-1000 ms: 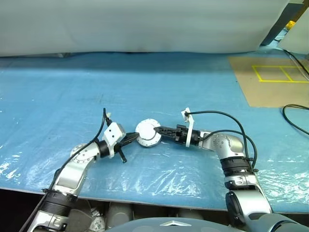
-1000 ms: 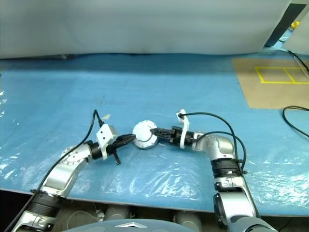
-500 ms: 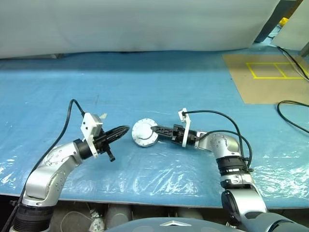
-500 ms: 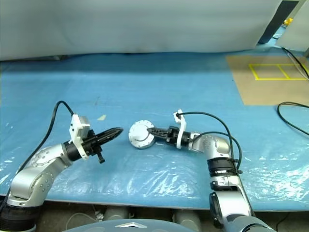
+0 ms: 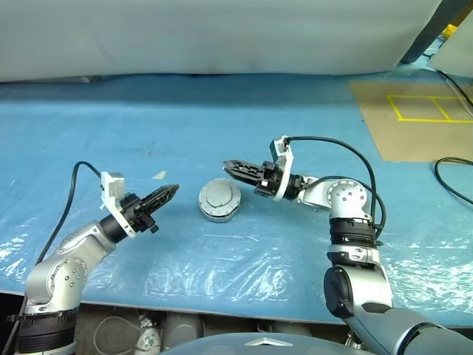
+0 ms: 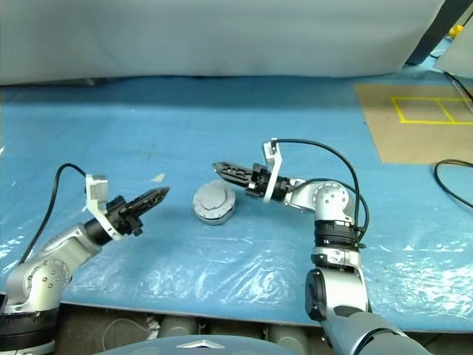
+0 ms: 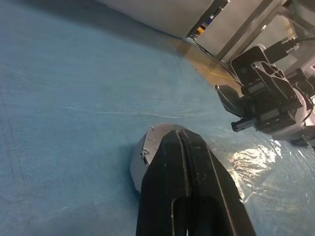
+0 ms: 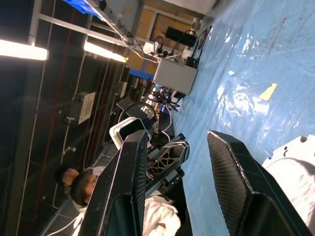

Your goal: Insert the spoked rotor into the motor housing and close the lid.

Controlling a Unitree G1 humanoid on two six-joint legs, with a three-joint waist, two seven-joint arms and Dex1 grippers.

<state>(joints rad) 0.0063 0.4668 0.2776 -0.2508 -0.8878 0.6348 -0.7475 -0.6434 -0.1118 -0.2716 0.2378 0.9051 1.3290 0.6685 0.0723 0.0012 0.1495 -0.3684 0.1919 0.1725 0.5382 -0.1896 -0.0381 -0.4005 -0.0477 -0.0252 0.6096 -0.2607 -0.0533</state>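
Note:
The motor housing [image 5: 215,215] is a round grey puck on the blue plastic-covered table, between my two arms. A grey disc, the lid [image 5: 219,196], covers its top. The spoked rotor is hidden. My left gripper [image 5: 171,191] is shut and holds nothing; it points at the housing from a short way to its left. In the left wrist view the housing [image 7: 142,150] shows just past the shut fingertips. My right gripper [image 5: 230,166] hovers above and just right of the housing, open, with nothing between its fingers [image 8: 130,162].
A brown board with yellow tape squares [image 5: 414,118] lies at the back right, and a black cable [image 5: 452,171] curls beside it. A small pale scrap [image 5: 159,175] lies left of the housing. A white sheet [image 5: 222,37] hangs behind the table. People [image 8: 81,187] show in the right wrist view.
My right gripper has lifted off the housing's top and now hangs above it. My left gripper has pulled back to the left, away from the housing's side. The housing stays put.

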